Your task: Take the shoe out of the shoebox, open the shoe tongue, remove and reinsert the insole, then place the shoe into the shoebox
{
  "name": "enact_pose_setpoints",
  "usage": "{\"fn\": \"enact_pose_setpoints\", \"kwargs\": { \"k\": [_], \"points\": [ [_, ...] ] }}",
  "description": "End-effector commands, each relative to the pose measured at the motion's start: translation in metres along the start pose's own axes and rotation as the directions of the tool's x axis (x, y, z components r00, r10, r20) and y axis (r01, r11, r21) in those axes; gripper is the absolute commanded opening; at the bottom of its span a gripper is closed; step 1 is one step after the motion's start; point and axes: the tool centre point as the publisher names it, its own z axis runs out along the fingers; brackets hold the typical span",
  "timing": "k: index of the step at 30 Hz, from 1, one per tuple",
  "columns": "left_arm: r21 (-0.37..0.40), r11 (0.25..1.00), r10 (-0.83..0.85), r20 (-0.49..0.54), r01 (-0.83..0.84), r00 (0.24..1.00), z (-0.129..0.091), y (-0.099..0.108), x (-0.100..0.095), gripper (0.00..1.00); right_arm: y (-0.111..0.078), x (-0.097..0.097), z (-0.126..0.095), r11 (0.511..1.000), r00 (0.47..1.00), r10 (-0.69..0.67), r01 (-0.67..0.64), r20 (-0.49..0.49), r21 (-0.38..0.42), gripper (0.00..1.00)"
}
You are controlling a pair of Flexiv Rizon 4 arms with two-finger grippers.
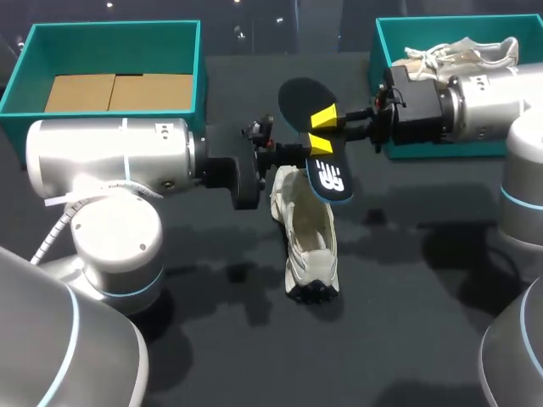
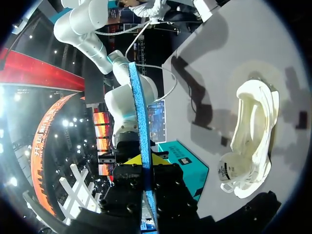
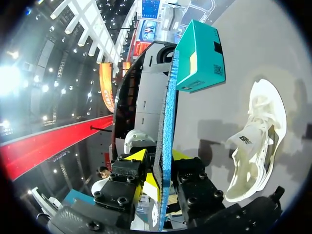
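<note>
The white shoe lay out on the dark desk, the black insole hung over its far end, clamped by both the left gripper and the right gripper, and beyond stood the left shoebox and the right shoebox, the latter partly hidden by the right arm.

An exhibition hall, by its ceiling spotlights, red banner and screens.

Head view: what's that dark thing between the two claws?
The insole: the left claw and right claw both pinch it, above the white shoe. The head view shows it flat; both wrist views see it edge-on.
</note>
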Motion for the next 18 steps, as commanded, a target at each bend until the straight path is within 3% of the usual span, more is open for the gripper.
{"fn": "enact_pose_setpoints", "kwargs": {
  "k": [1,3,4,11,12,14,18],
  "points": [
    [-0.003,1.000,0.002,-0.002,-0.002,1.000,0.004,0.000,0.000,0.00,0.000,-0.001,0.004,1.000,1.000,0.001,-0.001,-0.002,0.001,0.25],
    [-0.003,1.000,0.003,-0.003,-0.003,1.000,0.005,0.000,0.000,0.00,0.000,-0.001,0.004,1.000,1.000,0.000,0.000,-0.005,0.002,0.13],
    [-0.003,1.000,0.003,-0.003,-0.003,1.000,0.005,0.000,0.001,0.00,0.000,-0.001,0.005,1.000,1.000,-0.001,0.001,-0.005,0.002,0.01],
    [-0.008,1.000,0.005,-0.008,-0.005,1.000,0.006,0.000,0.002,0.00,-0.001,-0.002,0.005,1.000,1.000,-0.003,0.003,-0.013,0.001,0.00],
    [-0.010,1.000,0.003,-0.008,-0.003,1.000,0.006,0.000,0.002,0.13,-0.001,-0.001,0.005,1.000,1.000,-0.004,0.004,-0.012,0.000,0.00],
    [-0.014,1.000,-0.002,-0.009,0.002,1.000,0.001,0.000,-0.001,1.00,-0.002,-0.001,0.005,1.000,1.000,-0.005,0.005,-0.012,0.001,0.00],
    [-0.022,1.000,-0.008,-0.010,0.007,1.000,-0.020,0.002,-0.006,1.00,-0.003,-0.002,0.001,1.000,1.000,-0.005,0.005,-0.013,-0.001,0.00]
  ]
}}
